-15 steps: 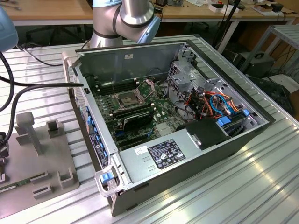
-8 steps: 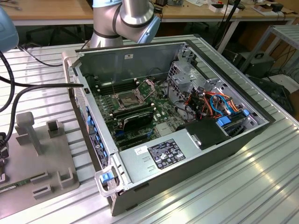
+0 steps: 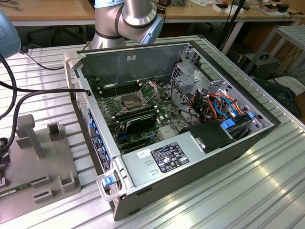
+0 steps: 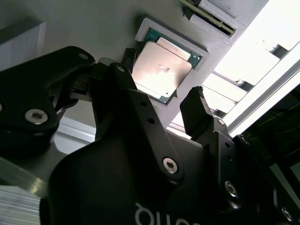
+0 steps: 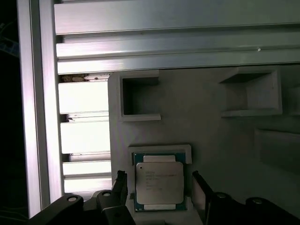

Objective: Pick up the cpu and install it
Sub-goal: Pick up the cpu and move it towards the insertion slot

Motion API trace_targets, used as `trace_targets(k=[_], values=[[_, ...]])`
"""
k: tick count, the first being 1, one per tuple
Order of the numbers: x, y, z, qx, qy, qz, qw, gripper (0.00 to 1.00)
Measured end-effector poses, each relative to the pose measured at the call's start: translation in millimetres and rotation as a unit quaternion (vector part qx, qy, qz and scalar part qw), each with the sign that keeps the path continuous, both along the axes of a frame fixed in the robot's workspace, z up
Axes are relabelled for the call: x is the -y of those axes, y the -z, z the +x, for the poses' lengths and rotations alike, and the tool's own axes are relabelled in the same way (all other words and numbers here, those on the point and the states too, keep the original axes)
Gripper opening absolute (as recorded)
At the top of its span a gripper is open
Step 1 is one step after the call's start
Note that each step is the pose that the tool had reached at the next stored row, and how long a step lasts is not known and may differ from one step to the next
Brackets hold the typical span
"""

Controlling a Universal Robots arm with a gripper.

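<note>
**First wrist view: jaws spread over the cpu (image 5: pixel 159 183) in its holder plate (image 5: pixel 211 126)**

Closest to the cameras, the jaws hang spread wide just above the grey holder plate. One dark fingertip (image 5: pixel 121 185) stands to each side of the cpu, and neither appears to touch it. The cpu lies flat in a shallow square pocket of the plate, with its dull silver top facing up and a thin green edge showing around it. In the second wrist view the cpu (image 4: pixel 161 70) sits in the same pocket, framed between the two black fingers (image 4: pixel 197 110).

Farther along the plate, two raised box-shaped stands (image 5: pixel 138 98) rise from its surface. A long thin stick (image 4: pixel 208 16) rests in a slot near the cpu pocket. Past the plate's edge run the ribbed aluminium slats of the counter (image 5: pixel 164 23) that carries it.

In the exterior view the holder plate (image 3: pixel 47 162) lies on the counter (image 3: pixel 238 191), just beside an open computer case (image 3: pixel 133 64) that stands on the exterior view's right of the plate. Inside the case, well apart from the plate, the square dark socket (image 3: pixel 129 101) sits bare with its metal frame tilted up. Beyond the case and the plate, the silver and blue arm (image 3: pixel 128 16) rises from the counter.
</note>
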State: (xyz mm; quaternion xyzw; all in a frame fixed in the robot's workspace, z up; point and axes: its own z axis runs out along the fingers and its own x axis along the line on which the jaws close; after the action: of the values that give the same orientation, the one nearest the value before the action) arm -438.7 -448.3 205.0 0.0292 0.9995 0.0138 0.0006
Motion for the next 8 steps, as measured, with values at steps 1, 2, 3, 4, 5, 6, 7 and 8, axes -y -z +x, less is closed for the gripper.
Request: trace_targets(k=[1, 2, 3, 4, 5, 6, 7, 8], values=[[0.0, 0.1, 1.2, -0.0001, 0.000, 0.0000, 1.00000, 0.66], [0.0, 0.1, 1.3, -0.0001, 0.000, 0.0000, 1.00000, 0.66], [0.0, 0.1, 1.3, -0.0001, 0.000, 0.0000, 1.00000, 0.66], [0.1, 0.1, 1.4, -0.0001, 0.000, 0.0000, 1.00000, 0.66], [0.2, 0.2, 1.4, -0.0001, 0.000, 0.0000, 1.00000, 0.66], [0.6, 0.3, 1.4, -0.0001, 0.000, 0.0000, 1.00000, 0.66], [0.9, 0.4, 1.4, -0.0001, 0.000, 0.0000, 1.00000, 0.66], [1.2, 0.5, 1.4, -0.0001, 0.000, 0.0000, 1.00000, 0.66]])
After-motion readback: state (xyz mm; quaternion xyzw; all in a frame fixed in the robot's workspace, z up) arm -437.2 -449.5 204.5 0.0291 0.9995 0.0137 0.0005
